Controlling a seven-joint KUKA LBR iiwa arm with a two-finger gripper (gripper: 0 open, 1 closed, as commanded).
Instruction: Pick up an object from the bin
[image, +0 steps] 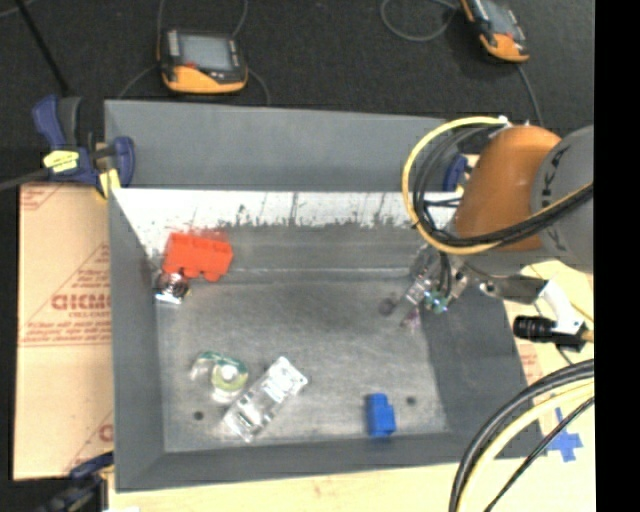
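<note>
Currently, the approach step appears to be in hand. The gripper (430, 296) hangs low beside the right wall of the bin (300, 140), toward its far side. No object is seen in its hold, and how far it is open cannot be told. The nearest candidate, a small blue block (379, 415), lies by the near edge. The next move probably calls for travel toward that edge, then a descent around the block.
</note>
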